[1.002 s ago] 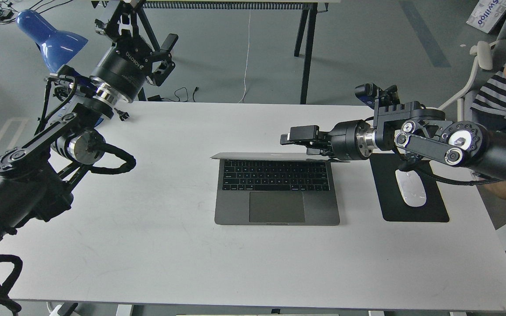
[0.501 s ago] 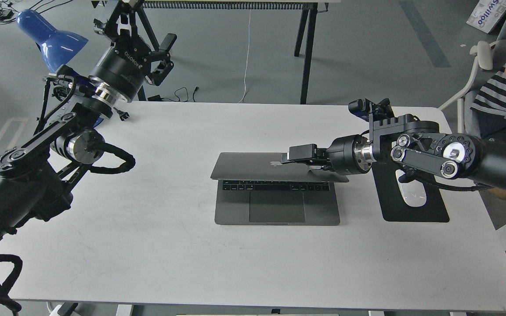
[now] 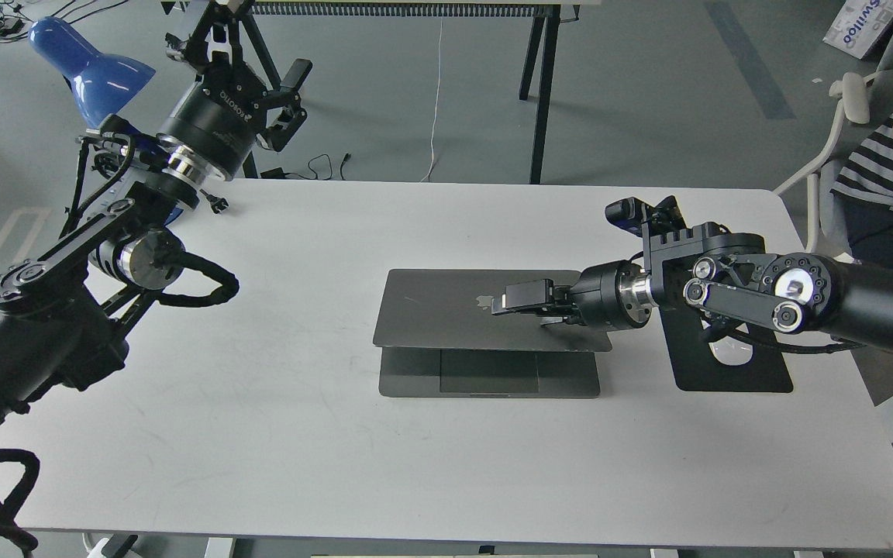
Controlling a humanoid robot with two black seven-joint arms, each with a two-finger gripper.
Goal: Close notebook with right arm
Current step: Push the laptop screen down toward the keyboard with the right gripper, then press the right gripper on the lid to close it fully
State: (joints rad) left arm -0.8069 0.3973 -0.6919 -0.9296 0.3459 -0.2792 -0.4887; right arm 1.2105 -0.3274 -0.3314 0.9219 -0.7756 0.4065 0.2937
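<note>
My left gripper (image 3: 260, 58) hangs high over the far left corner of the table (image 3: 260, 434), just beside the blue lamp (image 3: 90, 66), well apart from the work. Its fingers look spread and hold nothing.

The laptop (image 3: 485, 329) sits near the middle of the table, a little to the right. Its lid (image 3: 439, 310) is folded most of the way down: I see the logo on its back, and only the trackpad and the front strip of the base show below its front edge. The keyboard is covered. The lid is not yet flat, so a gap remains at the front.

My right gripper (image 3: 524, 298) lies on the lid's back, just right of the logo, pressing down. It is dark and seen from above and the side, and I cannot tell whether its fingers are apart or together.

To the right, the black mouse pad (image 3: 733, 368) lies partly under my arm, with the white mouse (image 3: 729, 353) mostly hidden.

I judge the task mostly done; 1 last push should bring the lid onto the base.
</note>
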